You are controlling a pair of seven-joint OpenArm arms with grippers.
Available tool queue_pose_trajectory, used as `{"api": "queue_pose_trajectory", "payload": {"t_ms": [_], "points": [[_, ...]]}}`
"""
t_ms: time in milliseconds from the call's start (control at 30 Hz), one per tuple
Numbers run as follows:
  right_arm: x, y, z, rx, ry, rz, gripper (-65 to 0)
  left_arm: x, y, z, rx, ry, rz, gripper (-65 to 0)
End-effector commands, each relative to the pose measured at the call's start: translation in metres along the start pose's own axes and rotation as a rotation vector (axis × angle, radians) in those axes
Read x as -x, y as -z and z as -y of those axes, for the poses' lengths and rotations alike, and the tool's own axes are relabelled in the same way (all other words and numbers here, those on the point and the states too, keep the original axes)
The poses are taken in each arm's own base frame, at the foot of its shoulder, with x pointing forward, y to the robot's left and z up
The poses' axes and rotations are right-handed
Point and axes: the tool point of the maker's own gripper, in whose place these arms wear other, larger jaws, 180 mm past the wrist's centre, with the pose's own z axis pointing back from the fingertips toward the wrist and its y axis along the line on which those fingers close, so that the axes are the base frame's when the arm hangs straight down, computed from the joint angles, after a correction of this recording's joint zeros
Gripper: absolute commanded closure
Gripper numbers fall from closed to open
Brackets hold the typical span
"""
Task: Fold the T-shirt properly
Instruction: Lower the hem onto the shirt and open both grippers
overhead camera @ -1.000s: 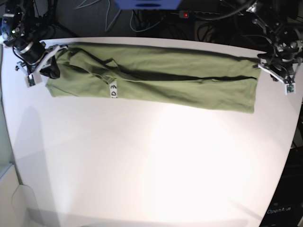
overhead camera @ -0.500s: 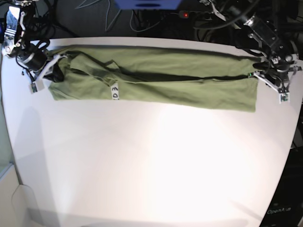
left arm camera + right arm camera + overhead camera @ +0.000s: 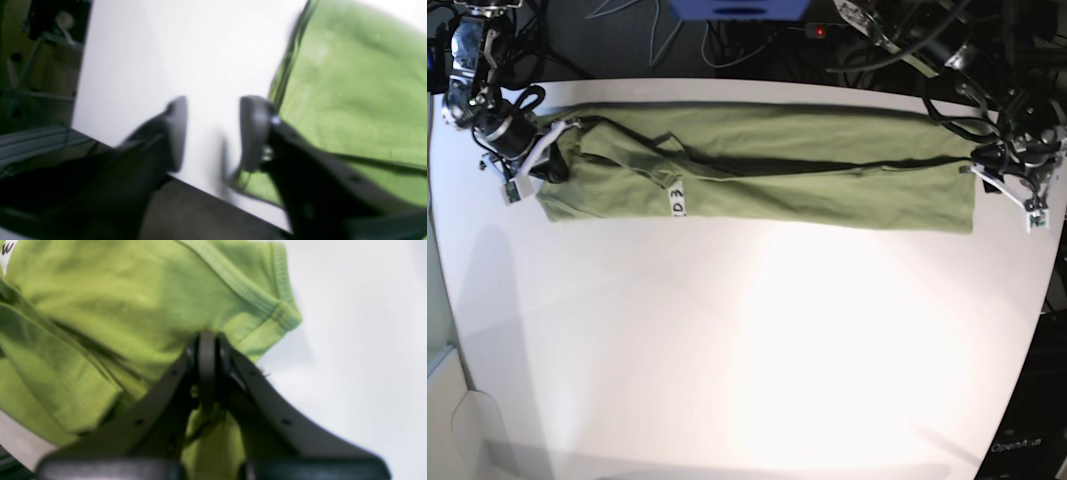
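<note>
Left wrist view: my left claw [image 3: 213, 133] stands apart beside the T-shirt [image 3: 350, 86]; my right claw [image 3: 208, 353] clamps it, so I should release cleanly.

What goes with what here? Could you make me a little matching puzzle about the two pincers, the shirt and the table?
Things:
1. left pincer
2. right pincer
3. olive-green cotton T-shirt
4. white table

States:
A. lies in a long band along the far edge
B. jaws apart, nothing between them
C. mostly bare, brightly lit
D. jaws pressed together on green cloth

Pairs: 1-B, 2-D, 3-A, 4-C
</note>
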Motion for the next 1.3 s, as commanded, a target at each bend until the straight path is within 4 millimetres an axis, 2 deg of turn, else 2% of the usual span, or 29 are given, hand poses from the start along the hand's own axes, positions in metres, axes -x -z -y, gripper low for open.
{"api": "queue_pose_trajectory", "payload": {"t_ms": [0,100,167,333,567,700,1267], "points": [[0.018,-0.002,0.002,0.006,-0.033,-0.088,-0.3,-0.019,-0.005,-0.003,0.0,-0.013,0.068,-30.5],[0.018,-0.002,0.002,0.007,-0.034,-0.089,-0.3,-0.014,-0.004,-0.005,0.029,-0.018,0.054,-30.9],[0.018,-0.002,0.002,0.007,-0.034,-0.09,-0.3,-0.02,-0.005,-0.002,0.065,0.0,0.059,-30.9],[0.019,-0.002,0.002,0.007,-0.034,-0.093,-0.3,-0.016,-0.001,-0.003,0.159,-0.013,0.006,-30.9],[0.02,-0.002,0.001,0.005,-0.035,-0.097,-0.3,0.004,0.022,0.014,0.282,-0.061,-0.067,-30.9],[0.021,-0.003,0.001,0.005,-0.034,-0.1,-0.3,0.003,0.029,0.024,0.319,-0.04,-0.084,-30.9],[0.02,-0.002,0.002,0.005,-0.035,-0.098,-0.3,-0.015,0.017,0.029,0.42,-0.082,-0.027,-30.9]]}}
